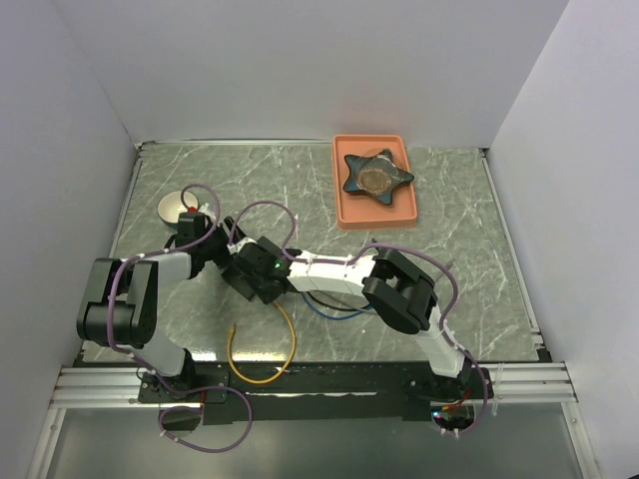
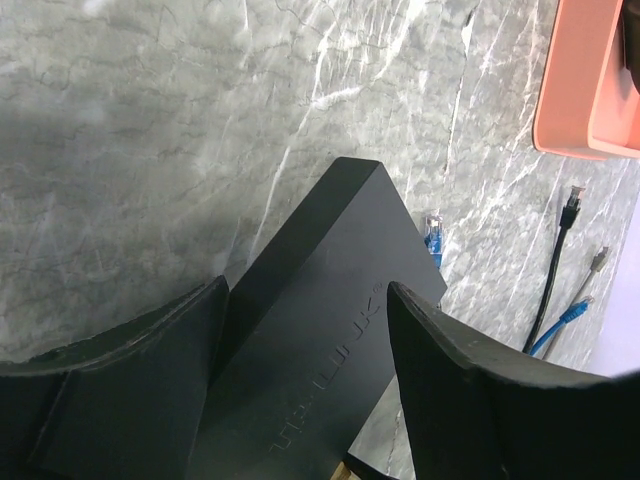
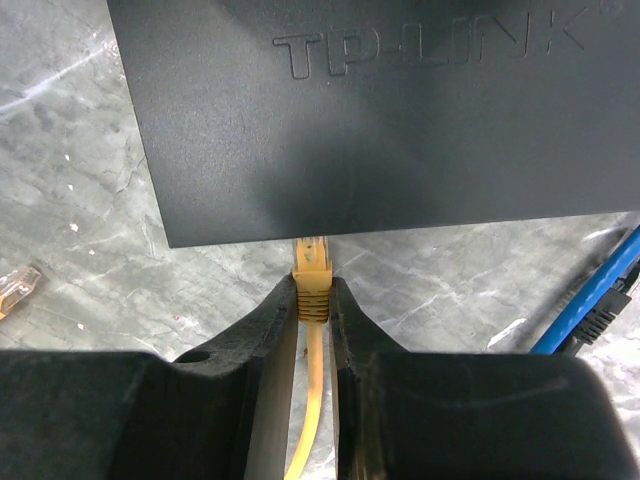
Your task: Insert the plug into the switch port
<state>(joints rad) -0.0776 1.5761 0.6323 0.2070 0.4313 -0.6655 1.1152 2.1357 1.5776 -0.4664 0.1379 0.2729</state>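
The black flat switch box (image 3: 380, 110) fills the top of the right wrist view, lettered face up. Its row of ports is hidden under its near edge. My right gripper (image 3: 312, 285) is shut on the yellow plug (image 3: 311, 262). The plug's clear tip touches the box's near edge, and I cannot tell how far in it is. The yellow cable (image 1: 265, 377) loops back toward the table's near edge. My left gripper (image 2: 308, 290) is part open around the same box (image 2: 320, 300), one finger (image 2: 140, 390) on each side. In the top view both grippers (image 1: 228, 261) (image 1: 258, 274) meet left of centre.
An orange tray (image 1: 344, 205) holding a dark star-shaped object (image 1: 376, 176) stands at the back right. A round cream-white object (image 1: 178, 207) lies at the back left. Loose blue (image 2: 433, 238), black (image 2: 570, 200) and grey (image 2: 598, 260) plugs lie beside the box. A clear plug (image 3: 18, 285) lies to the left.
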